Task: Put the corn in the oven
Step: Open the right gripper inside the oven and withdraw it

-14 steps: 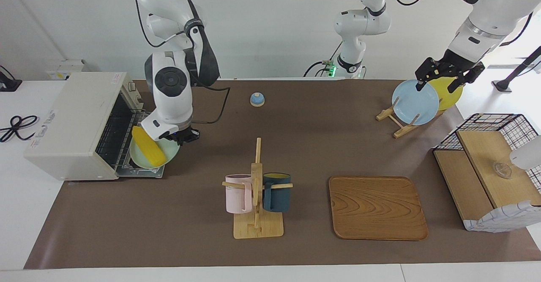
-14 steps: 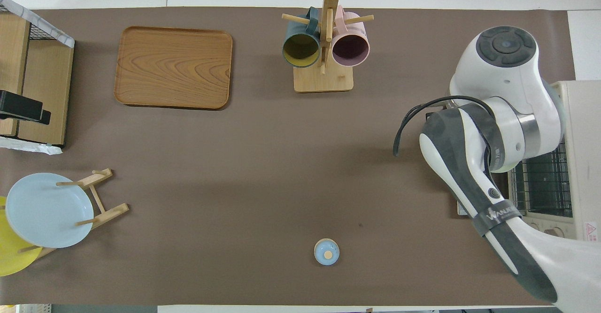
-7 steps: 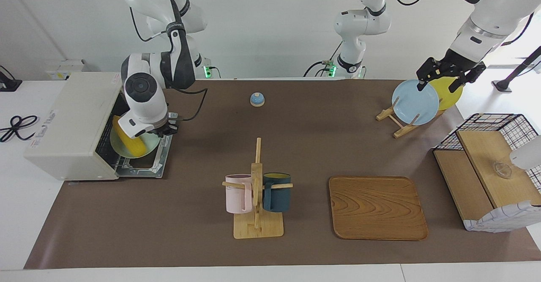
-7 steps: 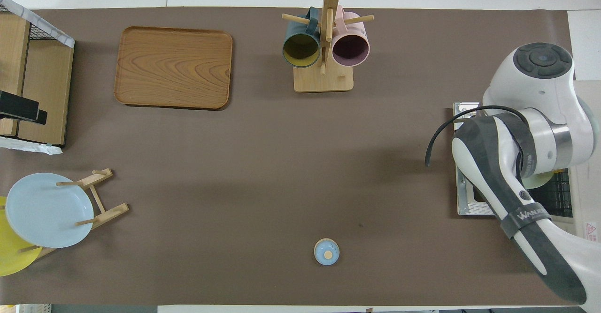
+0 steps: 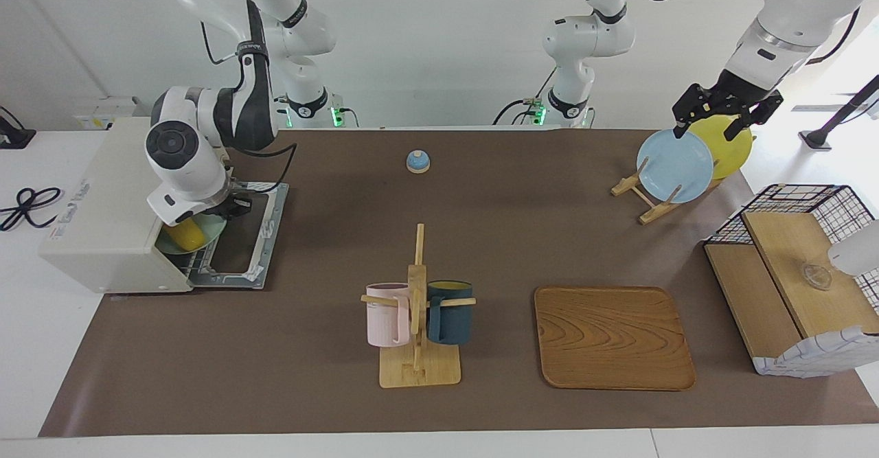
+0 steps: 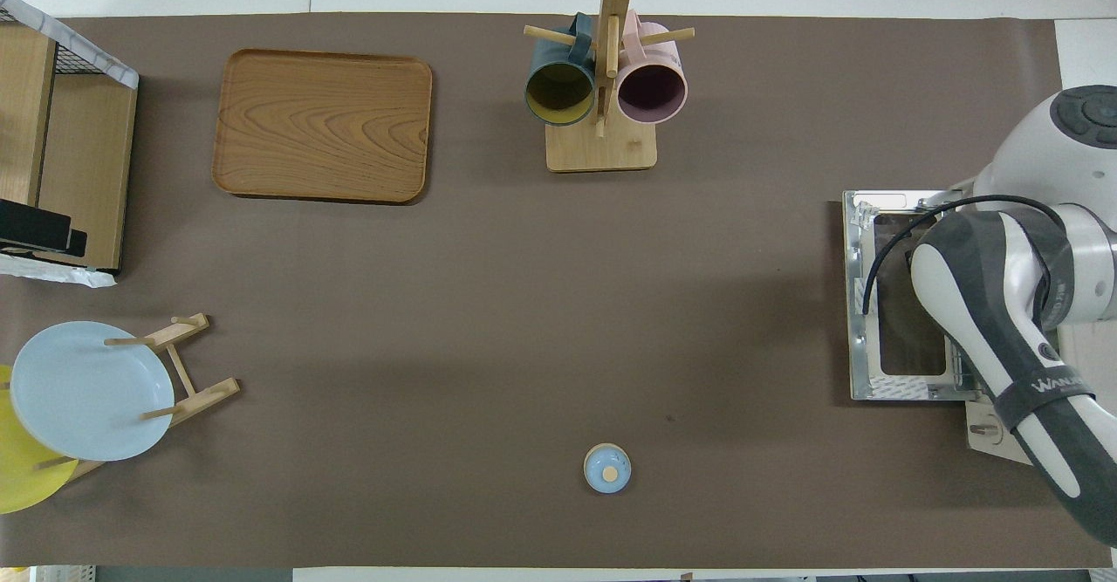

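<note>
The cream-white oven [image 5: 113,197] stands at the right arm's end of the table with its door [image 5: 247,238] dropped flat. The yellow corn [image 5: 184,233] lies on a pale green plate [image 5: 206,229] that is mostly inside the oven's mouth, on the rack. My right gripper [image 5: 228,209] holds the plate's rim over the open door. In the overhead view the right arm covers the corn and plate, and only the door [image 6: 899,303] shows. My left gripper [image 5: 711,120] is open above the yellow plate [image 5: 729,136] on the plate rack.
A mug stand [image 5: 417,307] with a pink and a dark blue mug stands mid-table. A wooden tray [image 5: 613,338] lies beside it. A small blue bell [image 5: 417,161] sits near the robots. A blue plate [image 5: 674,166] leans on the rack. A wire-and-wood basket [image 5: 796,272] stands at the left arm's end.
My right gripper has carried the green plate with the corn from over the open door into the oven's mouth. My left gripper has stayed above the plates.
</note>
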Controlling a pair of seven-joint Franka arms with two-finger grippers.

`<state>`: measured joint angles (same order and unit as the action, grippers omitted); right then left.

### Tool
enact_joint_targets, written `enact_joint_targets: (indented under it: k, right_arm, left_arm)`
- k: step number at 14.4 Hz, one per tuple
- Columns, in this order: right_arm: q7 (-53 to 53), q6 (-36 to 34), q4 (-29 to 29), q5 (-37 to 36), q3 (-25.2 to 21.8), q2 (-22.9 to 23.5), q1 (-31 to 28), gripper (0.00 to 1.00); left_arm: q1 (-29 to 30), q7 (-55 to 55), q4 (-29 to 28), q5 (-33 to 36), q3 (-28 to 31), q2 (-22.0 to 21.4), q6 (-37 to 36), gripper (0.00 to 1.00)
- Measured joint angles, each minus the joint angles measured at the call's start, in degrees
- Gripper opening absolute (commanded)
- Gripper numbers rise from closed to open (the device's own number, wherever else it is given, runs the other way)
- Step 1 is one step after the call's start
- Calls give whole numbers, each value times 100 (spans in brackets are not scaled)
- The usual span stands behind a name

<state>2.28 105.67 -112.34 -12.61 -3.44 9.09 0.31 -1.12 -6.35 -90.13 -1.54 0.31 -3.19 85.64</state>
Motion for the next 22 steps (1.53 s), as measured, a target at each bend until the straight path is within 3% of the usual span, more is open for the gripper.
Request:
enact_joint_targets:
  k: [1, 2, 5, 7, 9, 12, 15, 18, 22]
  right_arm:
    - [0, 106, -62, 0, 7, -4, 0, 45]
    - [-1, 176, -106, 0, 10, -4, 0, 51]
    - [-5, 261, -136, 0, 33, -6, 13, 61]
    - [-6, 276, -105, 0, 83, -16, 79, 61]
    - [4, 276, -50, 6, 93, -26, 311, 49]
    - [474, 333, -33, 225, 110, -30, 742, 0]
    - [825, 1038, -374, 570, 126, -21, 1002, 0]
    - [849, 2033, -1190, 589, 107, 16, 892, 0]
    - [849, 2252, -1413, 589, 87, 19, 734, 0]
  left_arm:
    - [0, 1, -13, 0, 1, -14, 10, 100]
    - [2, 1, -18, 0, 3, -15, 17, 100]
    - [15, 1, -23, 0, 7, -15, 23, 100]
    - [16, 2, -24, 0, 9, -15, 24, 100]
    - [15, 2, -28, 0, 1, -15, 24, 100]
    - [-20, 2, -34, 0, -2, -15, 24, 100]
    - [-92, 13, -37, 0, 26, -14, 24, 100]
    - [-92, 13, -37, 0, 44, -14, 24, 100]
    - [-93, 13, -52, 0, 42, 8, 122, 100]
